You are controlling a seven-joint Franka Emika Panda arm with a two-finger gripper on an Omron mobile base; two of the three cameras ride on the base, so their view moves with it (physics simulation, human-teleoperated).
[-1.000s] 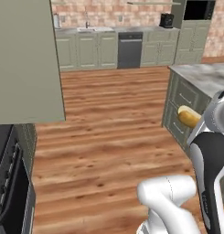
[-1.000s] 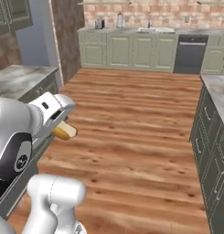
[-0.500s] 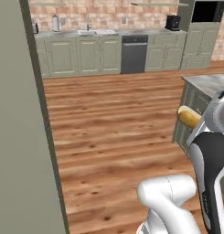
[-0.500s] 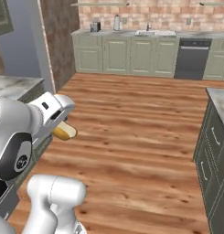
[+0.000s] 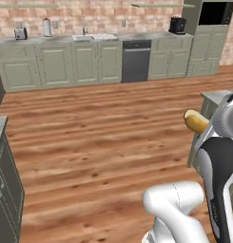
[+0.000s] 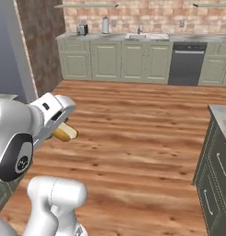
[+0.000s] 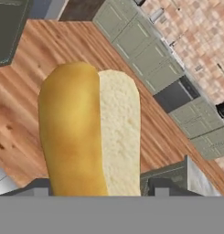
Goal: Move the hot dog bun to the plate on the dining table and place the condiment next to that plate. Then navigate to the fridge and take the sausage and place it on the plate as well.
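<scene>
The hot dog bun [image 7: 88, 132] sits in the gripper [image 7: 93, 194], carried up in the air over the wooden floor [image 5: 99, 137]. In the hand view it runs lengthwise straight away from the fingers, golden crust on one side and pale cut face on the other, its rounded free end pointing outward. In the left base view the bun [image 5: 196, 121] sticks out from behind the white arm [image 5: 222, 156]; in the right base view it pokes out just beneath the hand [image 6: 52, 115], its long axis roughly level. The jaws are closed on the bun's near end, partway apart to its width.

The step in hand looks like the carry: the bun is lifted and the base faces open kitchen, with green cabinets [image 5: 65, 64] and a dishwasher [image 5: 135, 60] along the far wall. The next move calls for reaching the dining table and plate, then lowering the bun flat onto it.
</scene>
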